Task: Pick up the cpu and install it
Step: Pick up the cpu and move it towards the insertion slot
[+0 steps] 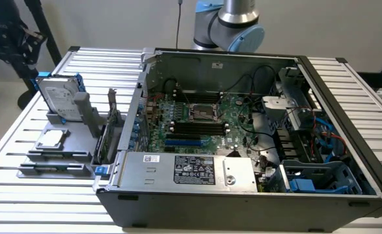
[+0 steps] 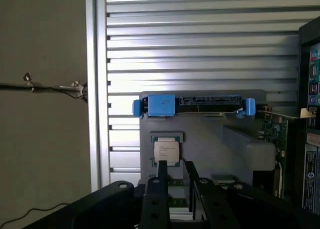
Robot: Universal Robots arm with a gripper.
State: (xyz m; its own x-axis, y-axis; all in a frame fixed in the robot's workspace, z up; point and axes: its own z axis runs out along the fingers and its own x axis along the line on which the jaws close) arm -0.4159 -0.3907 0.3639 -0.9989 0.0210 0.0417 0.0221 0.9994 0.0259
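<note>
Nearest the wrist camera, the two dark fingers (image 2: 159, 189) of the arm stood a little apart with a narrow gap between them, clamped on nothing. Just beyond their tips lay the cpu (image 2: 166, 151), a small flat square chip with a dull silver top and a pale rim, resting face up in a shallow seat of the grey plastic parts holder (image 2: 210, 144). The chip sat slightly off the line of the gap, more in front of one finger than midway between the two, and its edges ran square to the fingers, so no side was longer than another to straddle. That finger's tip hung well above the chip and did not touch it. Farther on stood the large silver hard drive with blue brackets (image 2: 195, 104), upright on edge at the holder's far end, and past it stretched the slatted aluminium table (image 2: 200, 39). In the exterior view the cpu (image 1: 52, 139) lay in the holder on that view's left, well apart from the open grey computer case (image 1: 177, 195), where the square socket (image 1: 200, 112) on the green motherboard (image 1: 233, 124) looked unfilled.
</note>
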